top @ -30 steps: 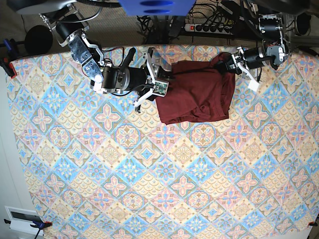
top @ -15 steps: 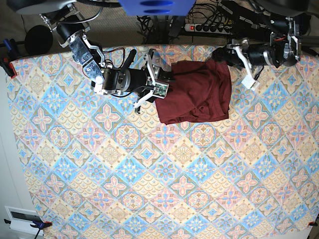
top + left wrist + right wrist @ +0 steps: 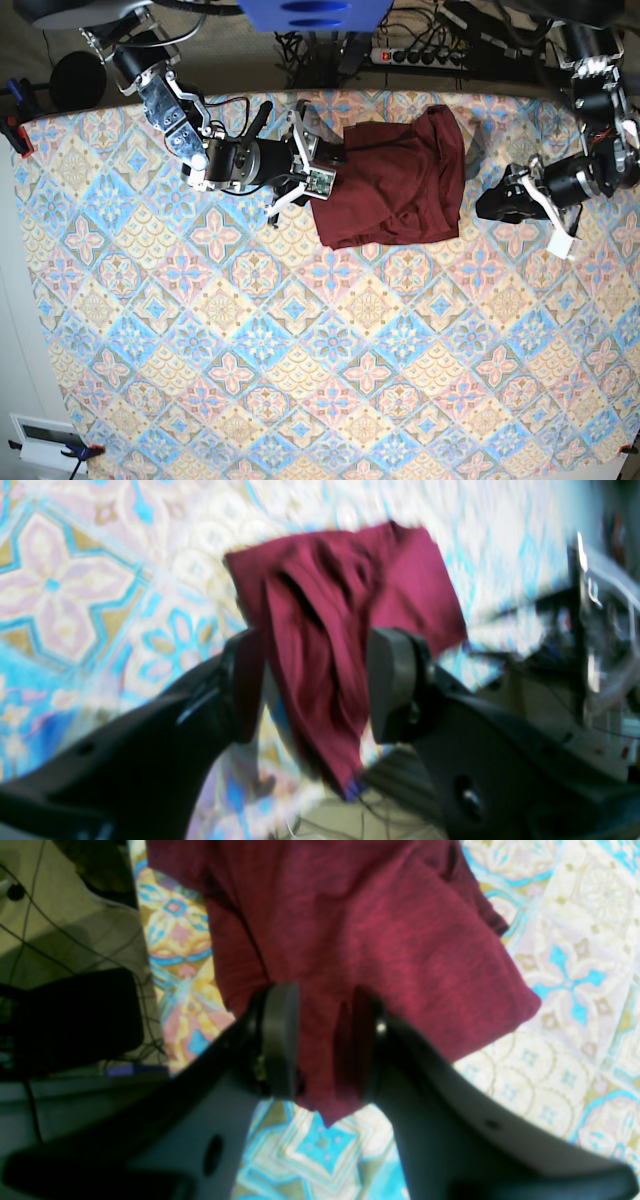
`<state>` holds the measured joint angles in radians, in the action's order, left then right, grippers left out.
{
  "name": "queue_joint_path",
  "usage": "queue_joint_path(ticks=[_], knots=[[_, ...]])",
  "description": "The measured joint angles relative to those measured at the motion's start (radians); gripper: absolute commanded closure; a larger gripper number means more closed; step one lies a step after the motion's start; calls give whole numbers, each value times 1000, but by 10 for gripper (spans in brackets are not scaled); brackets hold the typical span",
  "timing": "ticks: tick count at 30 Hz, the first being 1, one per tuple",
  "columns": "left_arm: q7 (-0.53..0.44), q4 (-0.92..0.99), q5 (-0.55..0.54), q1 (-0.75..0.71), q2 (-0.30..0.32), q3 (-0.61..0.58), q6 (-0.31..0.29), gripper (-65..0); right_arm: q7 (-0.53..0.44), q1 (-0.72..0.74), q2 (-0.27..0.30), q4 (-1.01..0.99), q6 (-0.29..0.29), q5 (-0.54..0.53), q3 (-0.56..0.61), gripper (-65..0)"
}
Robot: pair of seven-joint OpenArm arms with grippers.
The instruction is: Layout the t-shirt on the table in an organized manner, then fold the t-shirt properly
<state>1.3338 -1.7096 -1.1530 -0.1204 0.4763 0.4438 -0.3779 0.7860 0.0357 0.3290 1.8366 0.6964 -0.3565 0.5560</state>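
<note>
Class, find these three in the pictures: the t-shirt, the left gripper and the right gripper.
T-shirt [image 3: 395, 180], base view, middle of the maroon cloth.
Left gripper [image 3: 500, 203], base view, between its fingertips.
Right gripper [image 3: 325, 1040], right wrist view, between its fingertips, on the cloth.

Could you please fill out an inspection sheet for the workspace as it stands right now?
Surface: table covered in a pastel tile-pattern cloth, flat.
Job's things: maroon t-shirt lies bunched and partly folded near the far edge, not spread out.
Clutter: nothing seen on the cloth besides the shirt and arms.
Grippers: right gripper has its fingers closed on the shirt's edge; left gripper is open, apart from the shirt and holding nothing.
Cables: power strip and loose black cables behind the table's far edge.
Surroundings: clamps at the cloth's corner; a white box on the floor at the near corner.
</note>
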Motion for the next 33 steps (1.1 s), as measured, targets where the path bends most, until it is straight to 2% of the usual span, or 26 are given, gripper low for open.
queue_joint_path(ticks=[3,6,11,13,17,19,20,23,27,29,33], knots=[[6,100,105,81,-70,-5,3,-323,-5,-1,1,1,0,-5,-2,-175],[-4,194,159,163,-103,-107,2,-323,2,-2,1,3,0,0,-1,-175],[-23,202,267,216,-176,-185,3,-324,0,-3,1,8,0,0,-1,-175],[-56,249,304,225,-184,-216,-1,-322,0,-4,1,8,0,0,-2,-175],[-49,310,335,229,-193,-290,3,-309,-2,-3,-1,8,0,-4,-2,-175],[-51,310,323,230,-194,-297,2,-257,0,-5,-2,8,1,-3,-16,-175],[-55,309,322,229,-193,-296,2,-206,0,-6,1,8,1,-3,-26,-175],[-57,309,328,226,-163,-290,3,0,0,2,1,8,-1,1,-46,-175],[-83,309,301,226,-142,-250,0,-23,-1,0,-2,5,0,0,-43,-175],[-85,309,273,226,-138,-184,2,-2,0,0,1,1,0,1,-43,-175],[-84,307,225,223,-130,-91,3,-1,-1,0,0,1,0,0,-43,-175]])
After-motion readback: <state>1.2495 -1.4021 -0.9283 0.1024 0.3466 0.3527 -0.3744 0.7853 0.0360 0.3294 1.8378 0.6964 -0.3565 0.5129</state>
